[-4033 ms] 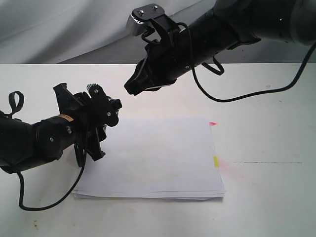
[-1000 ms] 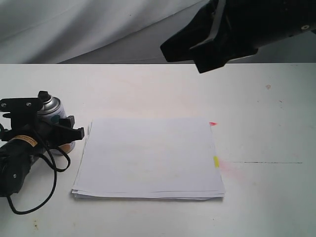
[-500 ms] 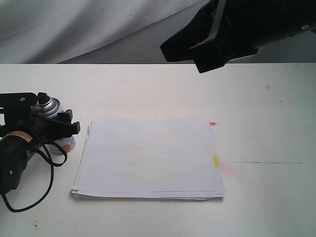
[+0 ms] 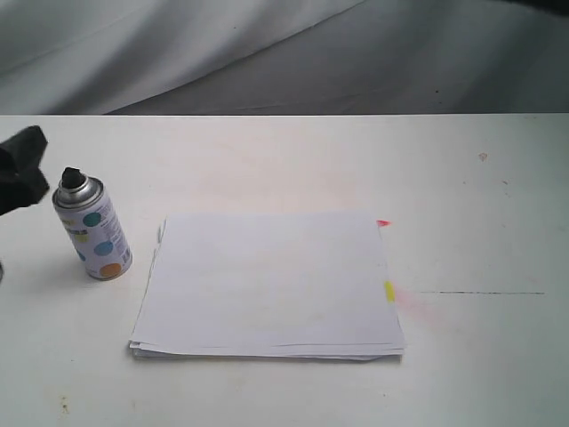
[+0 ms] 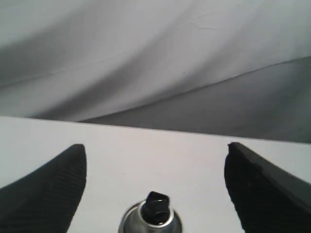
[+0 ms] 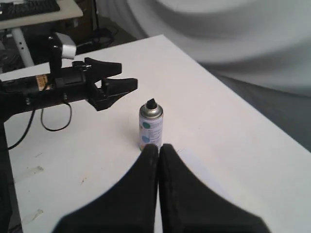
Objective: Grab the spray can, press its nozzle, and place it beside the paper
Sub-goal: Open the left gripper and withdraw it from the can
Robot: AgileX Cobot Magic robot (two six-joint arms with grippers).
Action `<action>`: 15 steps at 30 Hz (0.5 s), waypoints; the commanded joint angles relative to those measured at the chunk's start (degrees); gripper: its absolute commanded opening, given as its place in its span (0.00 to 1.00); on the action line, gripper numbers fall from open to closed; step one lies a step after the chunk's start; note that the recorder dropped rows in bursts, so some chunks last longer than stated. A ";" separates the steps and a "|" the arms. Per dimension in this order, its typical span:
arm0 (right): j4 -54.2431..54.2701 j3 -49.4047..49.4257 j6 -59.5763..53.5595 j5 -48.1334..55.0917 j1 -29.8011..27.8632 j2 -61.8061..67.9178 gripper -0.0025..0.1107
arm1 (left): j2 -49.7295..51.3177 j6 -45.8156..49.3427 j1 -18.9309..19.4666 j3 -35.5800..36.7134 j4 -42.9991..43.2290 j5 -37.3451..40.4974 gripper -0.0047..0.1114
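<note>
The spray can [image 4: 92, 233] stands upright on the white table, a short gap left of the paper [image 4: 267, 285]. Its nozzle [image 4: 71, 174] points up from the silver dome. Nothing holds the can. In the left wrist view my left gripper [image 5: 156, 147] is open, its fingers [image 5: 48, 189] wide apart, with the can's nozzle [image 5: 156, 206] low between them and apart from both. The right wrist view shows my right gripper [image 6: 158, 147] shut and empty, high above the table, with the can [image 6: 149, 128] just beyond its tips and the left gripper [image 6: 129, 75] open beside the can.
A black part of the left arm [image 4: 22, 169] shows at the exterior view's left edge. A pink stain [image 4: 413, 302] marks the table right of the paper. White cloth [image 4: 178, 44] hangs behind the table. A desk with a keyboard [image 6: 29, 7] stands beyond the table's end.
My left gripper has let go of the spray can and drawn back to the left, leaving it standing. The right arm has risen out of the exterior view.
</note>
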 commanded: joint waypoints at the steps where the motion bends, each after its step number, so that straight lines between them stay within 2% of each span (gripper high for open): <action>1: -3.44 0.37 5.31 3.23 -0.08 -9.70 0.02 | -19.98 -3.25 0.11 0.64 0.14 14.39 0.57; 9: -8.48 2.02 11.79 8.79 -0.08 -28.67 0.02 | -49.71 -9.20 0.11 0.64 3.72 26.87 0.56; 15: -9.84 13.37 14.50 7.55 -0.08 -44.23 0.02 | -63.72 -9.20 0.11 0.64 3.72 35.55 0.52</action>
